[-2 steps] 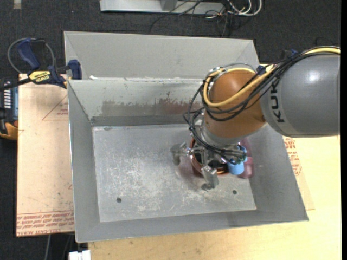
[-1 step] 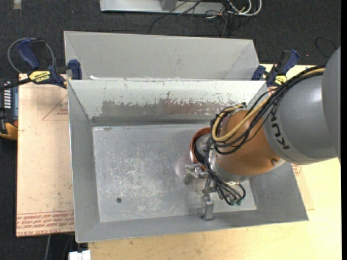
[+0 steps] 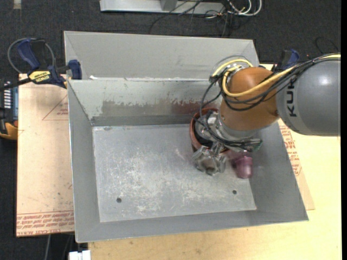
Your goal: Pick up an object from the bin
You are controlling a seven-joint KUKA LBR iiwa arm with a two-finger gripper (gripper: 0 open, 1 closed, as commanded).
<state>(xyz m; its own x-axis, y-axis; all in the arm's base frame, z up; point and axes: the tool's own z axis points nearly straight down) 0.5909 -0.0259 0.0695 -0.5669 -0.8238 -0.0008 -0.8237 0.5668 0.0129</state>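
Two loose things show in the bin (image 3: 162, 191): one purple rounded piece (image 3: 243, 166) on the floor toward the right side, and one red-orange thing (image 3: 194, 130) close to the back wall. The gripper (image 3: 210, 163) is down at the floor between them, just left of the purple rounded piece (touching or apart, I cannot tell). The red-orange thing is largely hidden behind the wrist, its shape unclear. Whether the gripper is open or closed, or has hold of anything, cannot be made out.

A purple thing (image 3: 243, 167), a scuffed grey bin (image 3: 135, 183)
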